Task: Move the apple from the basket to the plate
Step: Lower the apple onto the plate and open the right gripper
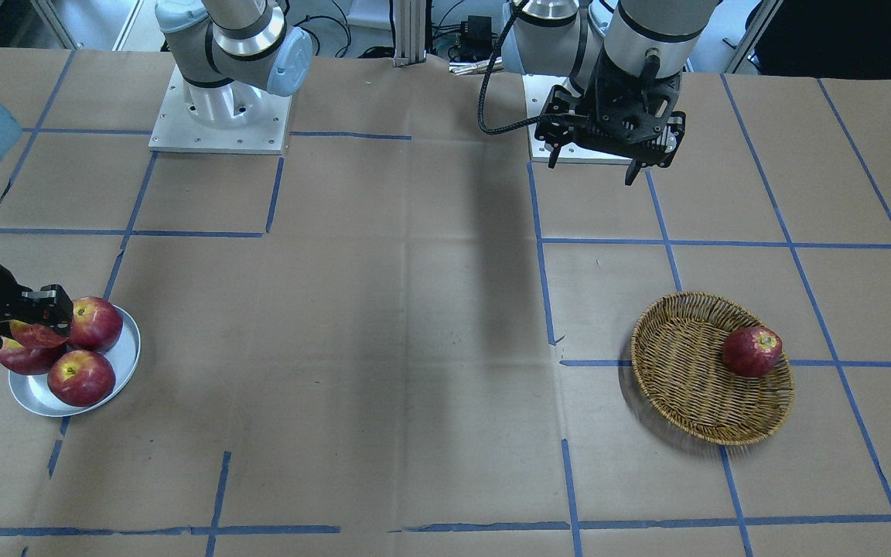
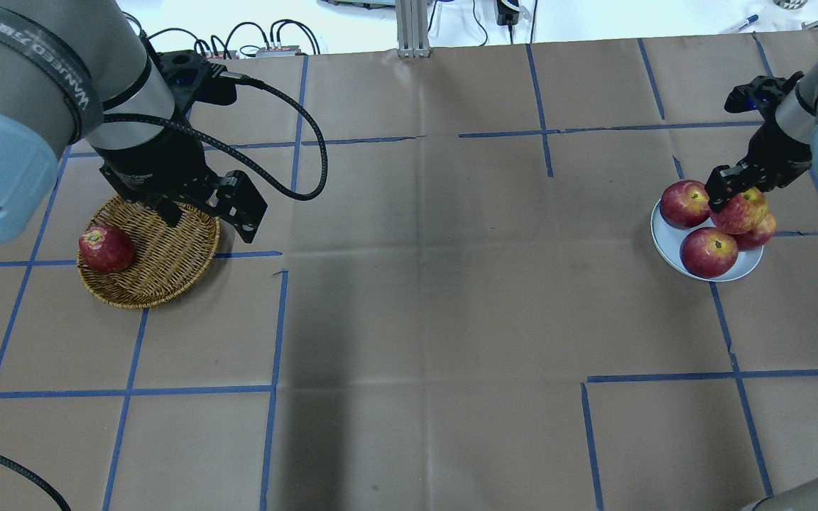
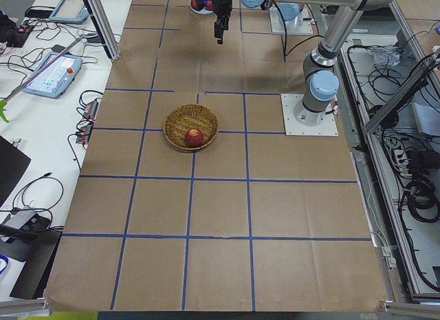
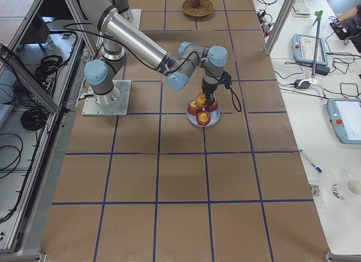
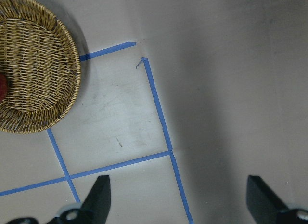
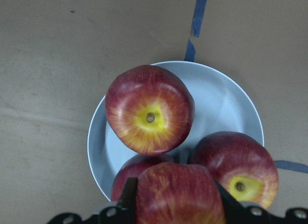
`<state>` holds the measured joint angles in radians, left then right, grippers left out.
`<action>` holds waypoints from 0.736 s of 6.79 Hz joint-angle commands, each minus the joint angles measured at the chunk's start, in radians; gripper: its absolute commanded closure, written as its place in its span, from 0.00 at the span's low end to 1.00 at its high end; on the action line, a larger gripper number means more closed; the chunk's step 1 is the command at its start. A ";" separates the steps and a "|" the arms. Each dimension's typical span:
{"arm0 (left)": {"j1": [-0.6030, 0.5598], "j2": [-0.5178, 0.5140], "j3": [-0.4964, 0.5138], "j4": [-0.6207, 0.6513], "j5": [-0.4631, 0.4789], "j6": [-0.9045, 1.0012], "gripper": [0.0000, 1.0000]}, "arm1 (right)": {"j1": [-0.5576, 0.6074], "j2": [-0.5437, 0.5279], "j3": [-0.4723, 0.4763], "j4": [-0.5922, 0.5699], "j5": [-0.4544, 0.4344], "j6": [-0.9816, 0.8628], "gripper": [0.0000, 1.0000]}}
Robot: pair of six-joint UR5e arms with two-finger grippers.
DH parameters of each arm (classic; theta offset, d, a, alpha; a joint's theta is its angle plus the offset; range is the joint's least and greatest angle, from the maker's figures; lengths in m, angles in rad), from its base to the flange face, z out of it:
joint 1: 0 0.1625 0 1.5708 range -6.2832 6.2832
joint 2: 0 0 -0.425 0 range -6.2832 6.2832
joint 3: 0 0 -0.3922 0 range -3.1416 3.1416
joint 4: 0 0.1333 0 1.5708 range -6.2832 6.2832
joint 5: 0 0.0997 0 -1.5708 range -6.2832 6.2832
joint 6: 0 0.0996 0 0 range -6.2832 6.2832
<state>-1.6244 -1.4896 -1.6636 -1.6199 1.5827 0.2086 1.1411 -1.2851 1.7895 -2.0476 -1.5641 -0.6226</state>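
Right gripper (image 6: 176,204) is clamping the apple (image 2: 741,213) between its fingers and holding it over the plate (image 6: 226,103), at the right side of the table. Three other apples (image 1: 80,377) are sitting on the plate. The held one is hanging above the gap between them. Cannot tell if it is touching them.

Left gripper (image 5: 178,180) is hovering wide open and empty high above the table beside the basket (image 2: 167,262), on the left side. One more apple (image 2: 106,248) is lying in the basket.

Handling, as a judgement: the apple is looking firm, moderately heavy, smooth and a bit slippery, and it is likely to bruise if dropped. Pinching across its widest middle is looking right. Once released it is likely to roll off the others.

Orientation: the apple is almost round, so no real long axis. The stem hollow is not showing in the right wrist view, only a streaky flank. A yellow patch is showing at its far upper side in the overhead view, so the stem end is probably tipping up and away.
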 commanded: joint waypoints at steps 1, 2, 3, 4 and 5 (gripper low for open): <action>0.000 0.003 -0.002 0.000 0.000 -0.001 0.01 | -0.001 0.004 0.007 -0.048 -0.001 0.003 0.56; 0.000 0.003 -0.002 0.000 -0.001 -0.001 0.01 | 0.000 0.004 0.010 -0.048 0.001 0.004 0.56; -0.002 0.005 -0.002 0.000 -0.001 -0.001 0.01 | 0.000 0.009 0.010 -0.049 0.001 0.003 0.55; 0.000 0.005 -0.002 0.000 -0.001 -0.001 0.01 | 0.000 0.026 0.008 -0.049 0.001 0.004 0.51; 0.000 0.003 -0.002 0.000 -0.001 -0.001 0.01 | 0.000 0.029 0.004 -0.049 -0.001 0.003 0.22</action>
<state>-1.6249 -1.4855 -1.6659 -1.6199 1.5816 0.2071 1.1411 -1.2644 1.7970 -2.0965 -1.5635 -0.6189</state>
